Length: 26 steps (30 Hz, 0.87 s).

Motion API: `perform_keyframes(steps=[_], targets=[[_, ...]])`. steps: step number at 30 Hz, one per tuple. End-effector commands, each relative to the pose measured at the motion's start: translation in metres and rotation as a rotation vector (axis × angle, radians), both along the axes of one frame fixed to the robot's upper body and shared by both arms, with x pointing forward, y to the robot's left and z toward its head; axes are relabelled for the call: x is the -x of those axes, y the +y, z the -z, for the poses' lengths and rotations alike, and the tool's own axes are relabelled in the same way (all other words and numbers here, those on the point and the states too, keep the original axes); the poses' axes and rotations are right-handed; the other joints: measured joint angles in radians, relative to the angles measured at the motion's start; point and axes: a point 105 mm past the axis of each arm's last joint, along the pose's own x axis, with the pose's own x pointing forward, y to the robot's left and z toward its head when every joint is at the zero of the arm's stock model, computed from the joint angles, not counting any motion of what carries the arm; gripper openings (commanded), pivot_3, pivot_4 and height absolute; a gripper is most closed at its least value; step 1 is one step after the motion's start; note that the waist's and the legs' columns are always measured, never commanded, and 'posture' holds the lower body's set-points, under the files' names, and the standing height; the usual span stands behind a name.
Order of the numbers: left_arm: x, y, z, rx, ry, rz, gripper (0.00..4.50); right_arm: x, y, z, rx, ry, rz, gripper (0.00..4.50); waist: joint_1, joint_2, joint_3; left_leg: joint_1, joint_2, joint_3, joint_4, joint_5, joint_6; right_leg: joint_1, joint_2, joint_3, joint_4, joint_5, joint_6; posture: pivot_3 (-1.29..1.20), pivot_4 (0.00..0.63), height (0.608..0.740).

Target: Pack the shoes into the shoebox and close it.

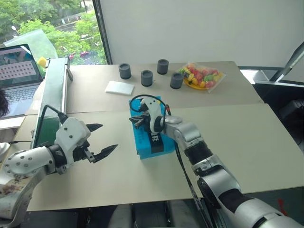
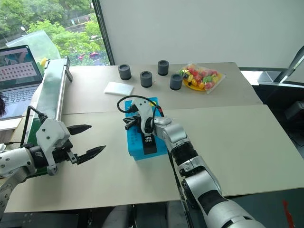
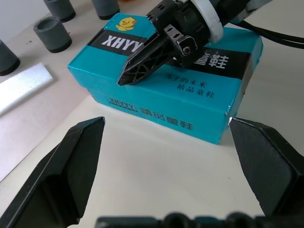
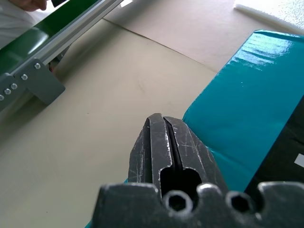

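blue shoebox (image 1: 150,135) lies lid-down-shut on the tan table (image 1: 247,142). right gripper (image 3: 124,78), fingers pressed together and empty, rests over its lid; left gripper (image 1: 105,139) is spread wide beside it, apart.

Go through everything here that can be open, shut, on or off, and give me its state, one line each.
shoebox: lid shut, lying flat on the table
right gripper: shut, fingers together over the lid of the shoebox
left gripper: open, empty, beside the shoebox
laptop: open, screen lit
bag of sweets: closed, lying on the far table
four grey cups: upright
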Motion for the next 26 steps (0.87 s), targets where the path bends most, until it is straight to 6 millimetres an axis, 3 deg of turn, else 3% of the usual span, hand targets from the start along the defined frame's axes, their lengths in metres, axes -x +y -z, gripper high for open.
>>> perform_keyframes(steps=[1, 4, 7, 8, 11, 13, 18, 26], targets=[[-0.004, 0.004, -0.016, 0.045, -0.092, -0.096, 4.5, -0.005, -0.014, -0.068, -0.223, -0.058, 0.03, 0.02, 0.004, 0.0, 0.0, -0.001, 0.0, 0.0, 0.0, 0.0, 0.0, -0.001, 0.0, 0.0, 0.0, 0.0, 0.0, 0.0, 0.15, 0.74], [-0.009, 0.007, -0.017, 0.095, -0.133, -0.203, 4.5, -0.003, -0.043, -0.109, -0.37, -0.063, 0.049, 0.02, 0.009, 0.0, 0.0, -0.003, 0.0, -0.002, 0.0, 0.0, 0.0, -0.002, -0.001, 0.0, 0.0, 0.0, 0.0, 0.0, 0.15, 0.74], [-0.012, 0.014, -0.019, 0.154, -0.168, -0.322, 4.5, -0.005, -0.073, -0.122, -0.443, -0.036, 0.108, 0.02, 0.011, 0.0, 0.0, -0.005, 0.0, -0.006, 0.0, 0.0, 0.0, -0.002, -0.002, -0.002, -0.001, 0.0, 0.0, 0.0, 0.15, 0.74], [-0.013, 0.018, -0.018, 0.171, -0.17, -0.366, 4.5, -0.008, -0.084, -0.121, -0.435, -0.033, 0.146, 0.02, 0.011, 0.0, 0.0, -0.005, 0.0, -0.007, 0.0, 0.0, 0.0, -0.002, -0.002, -0.002, -0.001, 0.0, 0.0, 0.0, 0.15, 0.74], [-0.015, 0.033, -0.018, 0.238, -0.205, -0.518, 4.5, -0.022, -0.119, -0.094, -0.163, -0.116, 0.334, 0.02, 0.012, 0.0, 0.0, -0.005, -0.001, -0.005, 0.0, 0.0, 0.0, -0.001, -0.003, -0.003, -0.002, 0.0, 0.0, 0.0, 0.15, 0.74], [-0.015, 0.043, -0.016, 0.242, -0.224, -0.604, 4.5, -0.025, -0.131, -0.083, -0.048, -0.161, 0.385, 0.02, 0.01, 0.0, 0.0, -0.005, -0.002, -0.003, 0.0, 0.0, 0.0, -0.001, -0.002, -0.003, -0.003, 0.0, 0.0, 0.0, 0.15, 0.74], [-0.015, 0.067, -0.017, 0.252, -0.296, -0.79, 4.5, -0.024, -0.133, -0.086, -0.11, -0.154, 0.405, 0.02, -0.012, 0.0, 0.0, -0.005, -0.002, 0.001, 0.0, 0.0, 0.0, -0.003, 0.0, 0.002, -0.001, 0.0, 0.0, 0.0, 0.15, 0.74], [-0.012, 0.073, -0.013, 0.27, -0.327, -0.923, 4.5, -0.028, -0.125, -0.085, -0.098, -0.178, 0.392, 0.02, -0.008, 0.0, 0.0, -0.005, -0.002, 0.0, 0.0, 0.0, 0.0, -0.002, -0.001, 0.001, -0.001, 0.0, 0.001, 0.0, 0.15, 0.74]])
